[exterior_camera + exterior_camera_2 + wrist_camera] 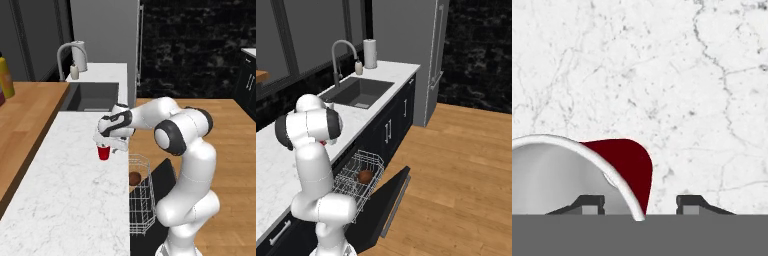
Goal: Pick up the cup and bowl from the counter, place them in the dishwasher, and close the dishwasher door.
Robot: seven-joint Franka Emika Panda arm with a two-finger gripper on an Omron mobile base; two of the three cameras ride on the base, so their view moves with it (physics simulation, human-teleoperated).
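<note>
Near the counter (75, 200) edge, open gripper (106, 145) straddles the cup (103, 152) rim, bare marble around.

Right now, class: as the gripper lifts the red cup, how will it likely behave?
The cup is small and thin-rimmed, so probably light. Its smooth tapered wall may slip within the gripper, whose fingers straddle the rim. If dropped on the counter, it would likely roll.
</note>
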